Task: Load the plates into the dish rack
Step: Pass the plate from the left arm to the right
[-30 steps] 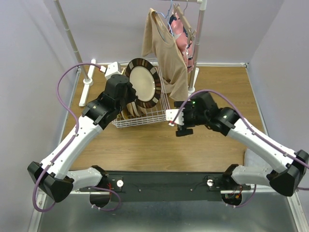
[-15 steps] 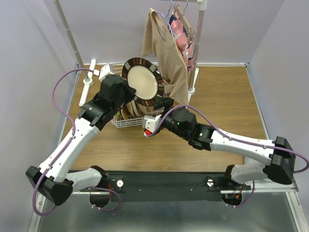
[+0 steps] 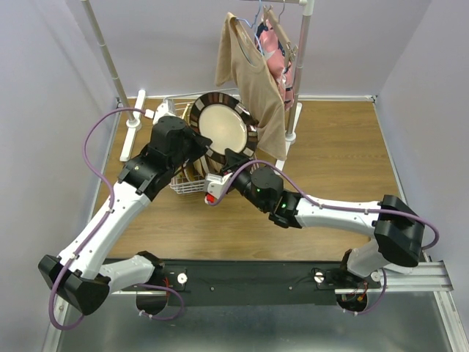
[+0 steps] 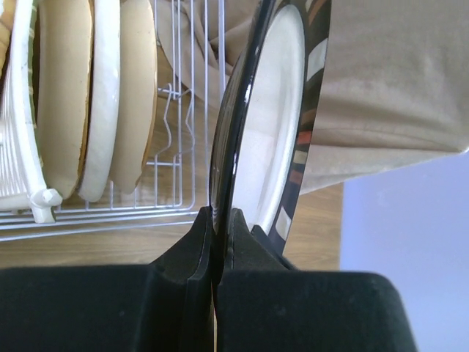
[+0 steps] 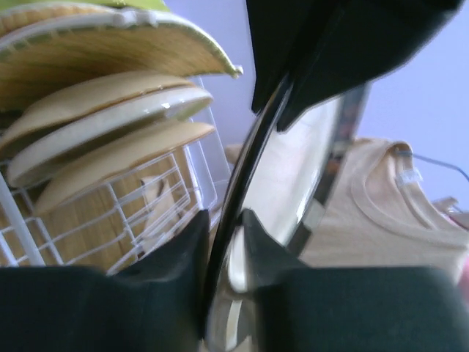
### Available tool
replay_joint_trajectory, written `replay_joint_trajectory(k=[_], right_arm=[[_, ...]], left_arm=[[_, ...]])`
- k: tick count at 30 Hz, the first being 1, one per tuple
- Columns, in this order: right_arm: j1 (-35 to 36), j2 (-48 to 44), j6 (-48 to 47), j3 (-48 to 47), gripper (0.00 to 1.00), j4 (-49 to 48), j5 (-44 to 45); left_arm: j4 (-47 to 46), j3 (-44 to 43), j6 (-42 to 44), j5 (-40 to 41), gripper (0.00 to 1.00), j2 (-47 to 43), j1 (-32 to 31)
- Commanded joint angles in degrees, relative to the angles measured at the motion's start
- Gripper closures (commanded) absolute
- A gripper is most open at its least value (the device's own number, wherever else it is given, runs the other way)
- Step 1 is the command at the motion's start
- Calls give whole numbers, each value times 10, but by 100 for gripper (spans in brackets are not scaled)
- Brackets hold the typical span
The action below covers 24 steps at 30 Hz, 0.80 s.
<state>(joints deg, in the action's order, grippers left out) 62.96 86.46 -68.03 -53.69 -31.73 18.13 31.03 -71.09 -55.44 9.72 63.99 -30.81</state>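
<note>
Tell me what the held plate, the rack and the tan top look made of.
The plate looks like glazed ceramic: its dark rim and cream face are glossy and catch reflections. The rack is thin white wire, probably coated metal. The top is soft tan cloth, matte, hanging in folds; the fibre is unclear.

Cream plate, dark striped rim, white wire rack, tan shirt

The right tool straddles the rim of the dark-rimmed plate.
</note>
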Motion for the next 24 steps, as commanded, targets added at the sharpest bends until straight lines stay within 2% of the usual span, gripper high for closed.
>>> replay_joint_trajectory(k=[1, 3, 9, 12, 13, 16, 20, 24], right_arm=[[4, 15, -27, -17, 91, -47, 17], [4, 15, -31, -16, 99, -49, 16], [3, 9, -22, -29, 99, -50, 15], [3, 6, -20, -46, 100, -50, 15], [4, 6, -20, -55, 99, -50, 15], [4, 7, -15, -71, 99, -50, 13], [4, 8, -4, -96, 99, -47, 15], [4, 7, 52, -133, 99, -5, 35]], left_arm=[[-103, -14, -24, -9, 100, -37, 2], [-104, -13, -26, -11, 100, -38, 3], [-115, -4, -27, -14, 100, -54, 8], [-124, 7, -30, -29, 82, -63, 18], [-131, 12, -30, -34, 67, -67, 20], [-142, 28, -35, -47, 45, -80, 29], [-148, 42, -34, -51, 35, -97, 39], [-137, 28, -6, -34, 27, -113, 51]])
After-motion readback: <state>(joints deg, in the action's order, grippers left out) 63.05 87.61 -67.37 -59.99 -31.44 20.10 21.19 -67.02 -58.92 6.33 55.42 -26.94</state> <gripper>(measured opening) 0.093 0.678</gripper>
